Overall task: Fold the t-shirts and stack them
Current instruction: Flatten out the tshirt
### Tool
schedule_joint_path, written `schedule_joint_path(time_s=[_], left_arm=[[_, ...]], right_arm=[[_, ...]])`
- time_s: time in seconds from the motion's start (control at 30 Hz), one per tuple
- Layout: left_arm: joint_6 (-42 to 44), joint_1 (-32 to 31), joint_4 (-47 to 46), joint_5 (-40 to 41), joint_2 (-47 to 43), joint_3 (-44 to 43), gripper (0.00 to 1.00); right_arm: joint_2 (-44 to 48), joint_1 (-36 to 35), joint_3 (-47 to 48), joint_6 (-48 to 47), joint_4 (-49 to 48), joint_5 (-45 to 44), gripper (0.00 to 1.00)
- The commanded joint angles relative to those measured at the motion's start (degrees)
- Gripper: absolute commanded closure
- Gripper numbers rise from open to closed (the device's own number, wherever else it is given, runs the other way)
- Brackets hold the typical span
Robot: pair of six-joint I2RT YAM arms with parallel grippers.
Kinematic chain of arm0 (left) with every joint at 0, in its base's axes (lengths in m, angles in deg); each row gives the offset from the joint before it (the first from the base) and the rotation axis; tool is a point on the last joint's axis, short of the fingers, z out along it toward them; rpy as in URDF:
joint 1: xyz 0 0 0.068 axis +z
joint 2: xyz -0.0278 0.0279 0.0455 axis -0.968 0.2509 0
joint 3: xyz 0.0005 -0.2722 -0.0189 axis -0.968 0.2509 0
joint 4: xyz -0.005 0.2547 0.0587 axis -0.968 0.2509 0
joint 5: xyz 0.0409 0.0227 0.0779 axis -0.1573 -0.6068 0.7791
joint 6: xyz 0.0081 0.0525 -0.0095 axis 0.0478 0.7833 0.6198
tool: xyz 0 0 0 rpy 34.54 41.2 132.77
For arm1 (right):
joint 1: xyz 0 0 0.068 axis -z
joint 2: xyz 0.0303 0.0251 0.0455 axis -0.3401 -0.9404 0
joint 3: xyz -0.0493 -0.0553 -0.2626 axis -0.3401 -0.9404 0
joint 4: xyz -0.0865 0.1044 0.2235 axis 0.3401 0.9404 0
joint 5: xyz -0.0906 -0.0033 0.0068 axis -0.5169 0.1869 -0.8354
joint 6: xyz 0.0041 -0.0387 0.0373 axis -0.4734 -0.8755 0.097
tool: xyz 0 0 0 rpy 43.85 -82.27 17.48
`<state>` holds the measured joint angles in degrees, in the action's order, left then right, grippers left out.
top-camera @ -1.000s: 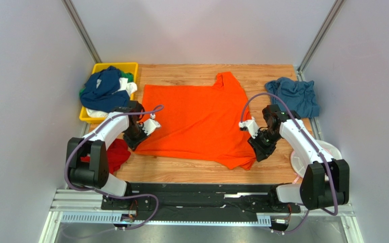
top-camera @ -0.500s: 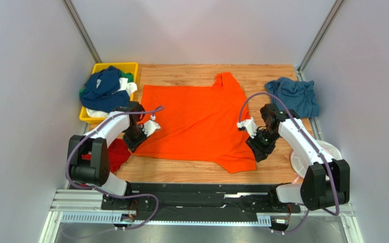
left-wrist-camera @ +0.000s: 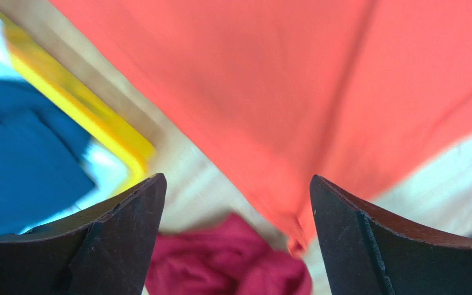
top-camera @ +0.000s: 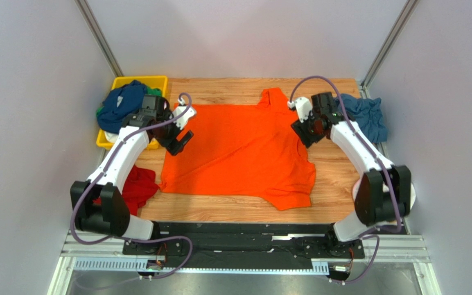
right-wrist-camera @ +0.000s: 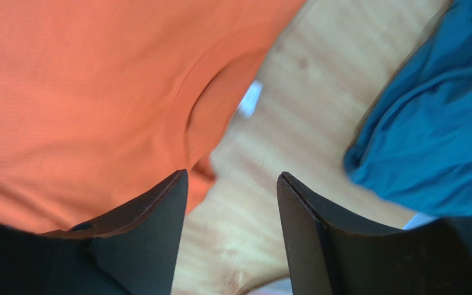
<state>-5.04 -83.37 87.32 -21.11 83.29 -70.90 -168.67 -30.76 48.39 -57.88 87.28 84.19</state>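
The bright orange t-shirt (top-camera: 238, 153) lies spread flat on the wooden table (top-camera: 336, 190), with one sleeve pointing to the far edge. My left gripper (top-camera: 180, 141) hovers over the shirt's left edge, open and empty; in the left wrist view (left-wrist-camera: 237, 181) the orange t-shirt (left-wrist-camera: 250, 80) and a red t-shirt (left-wrist-camera: 232, 258) lie below it. My right gripper (top-camera: 304, 132) hangs over the shirt's far right edge, open and empty (right-wrist-camera: 232, 178), between the orange t-shirt (right-wrist-camera: 84, 92) and a steel-blue t-shirt (right-wrist-camera: 429, 141).
A yellow tray (top-camera: 104, 141) at the back left holds a navy t-shirt (top-camera: 121, 101) with white and green cloth under it. The red t-shirt (top-camera: 138, 187) lies crumpled at the near left. The steel-blue t-shirt (top-camera: 370, 117) is heaped at the back right edge.
Both grippers have let go of the orange shirt's near side edges, opened and swung toward the far side. The shirt now lies flatter, with its near right sleeve drawn out.
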Motion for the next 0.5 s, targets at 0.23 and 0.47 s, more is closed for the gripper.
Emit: schedule_joint_path(time_s=[0.23, 0.47], left_arm=[[-9.12, -0.27, -20.93, 2.01, 16.44, -13.4, 0.03], [-10.26, -0.27, -29.01, 5.96, 21.72, -12.1, 0.03]], right_arm=[[-33.51, -0.11, 28.08, 7.47, -23.62, -9.98, 0.38], [-47.78, 0.06, 44.52, 6.6, -28.9, -9.2, 0.39]])
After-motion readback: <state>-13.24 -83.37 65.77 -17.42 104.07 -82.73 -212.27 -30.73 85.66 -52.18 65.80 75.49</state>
